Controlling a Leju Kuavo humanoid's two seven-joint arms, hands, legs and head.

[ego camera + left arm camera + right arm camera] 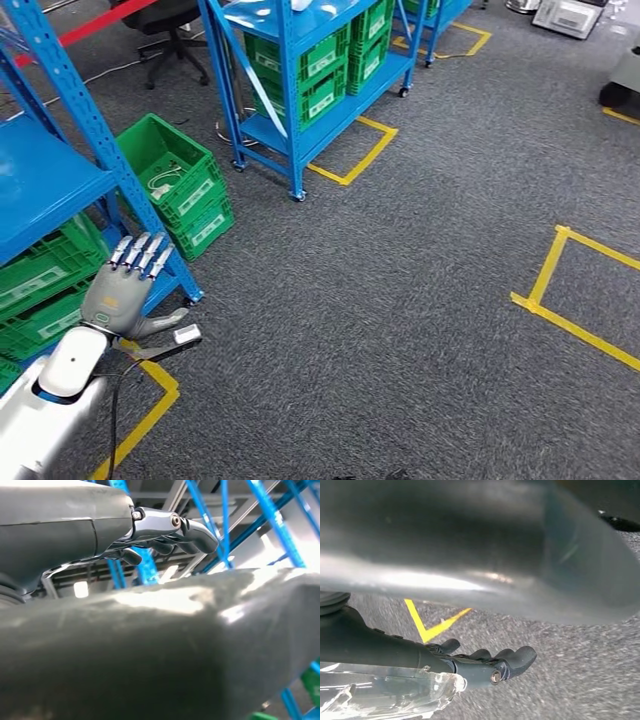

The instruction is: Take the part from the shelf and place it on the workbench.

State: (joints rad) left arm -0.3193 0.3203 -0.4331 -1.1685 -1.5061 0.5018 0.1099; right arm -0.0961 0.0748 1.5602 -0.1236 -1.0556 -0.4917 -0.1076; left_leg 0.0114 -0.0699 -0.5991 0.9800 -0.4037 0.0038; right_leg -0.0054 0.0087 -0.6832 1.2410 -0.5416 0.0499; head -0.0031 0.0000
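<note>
My left hand (124, 285) is raised at the lower left, fingers stretched out side by side and thumb spread, holding nothing. It hovers just in front of the near blue shelf (53, 175), whose lower level carries green crates (38, 290). In the left wrist view its fingers (170, 527) reach toward blue shelf beams. My right hand (482, 662) hangs over grey carpet, fingers stretched out and nothing between them and the thumb. A clear glossy piece (388, 692) lies along the hand's base; I cannot tell what it is. I cannot make out the part itself.
Two stacked green crates (181, 190) stand on the floor beside the near shelf. A second blue shelf (302, 110) with green crates stands further back. Yellow tape marks squares on the carpet (562, 290). An office chair (170, 30) stands at the back.
</note>
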